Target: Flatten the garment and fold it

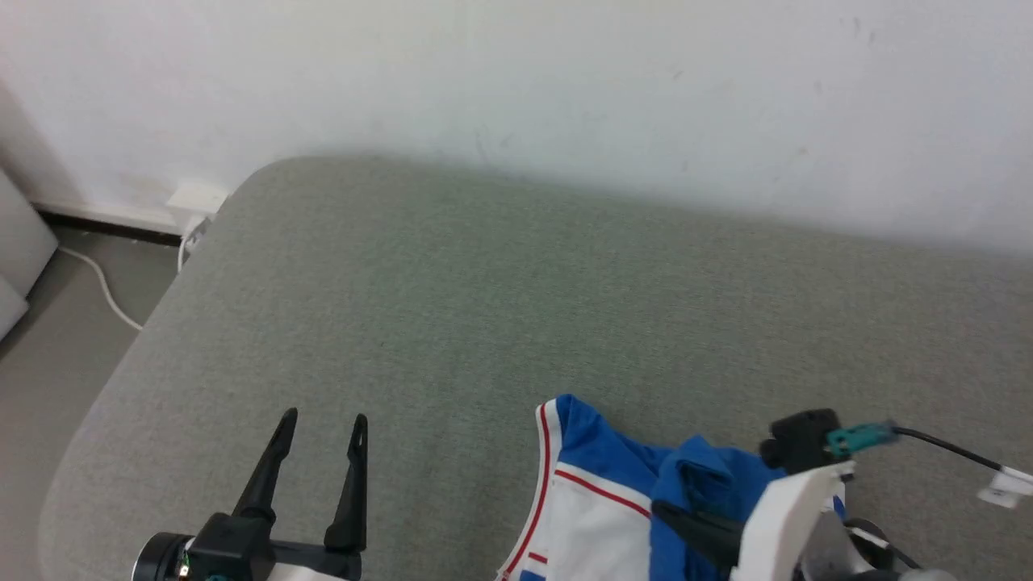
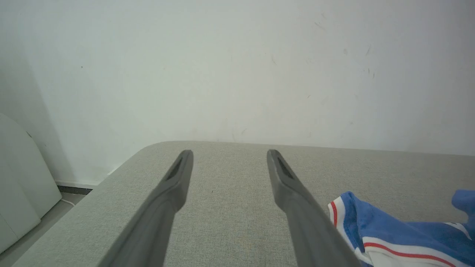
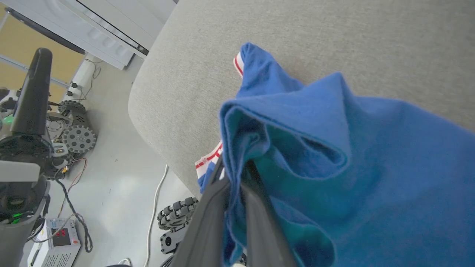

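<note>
Garment (image 1: 597, 500) cut off at bottom edge; right pincer (image 3: 237, 174) tips buried in its folds.

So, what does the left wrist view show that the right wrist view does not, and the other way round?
Left wrist view, not the right: the white wall behind the grey cushion, and the wide gap between the two fingers of the left gripper.
Right wrist view, not the left: the right gripper, fingers shut on a blue fold of the garment, plus a toothed wheel and a box with a red display.
Both: the garment's blue cloth with red-and-white trim, lying on that cushion.
</note>
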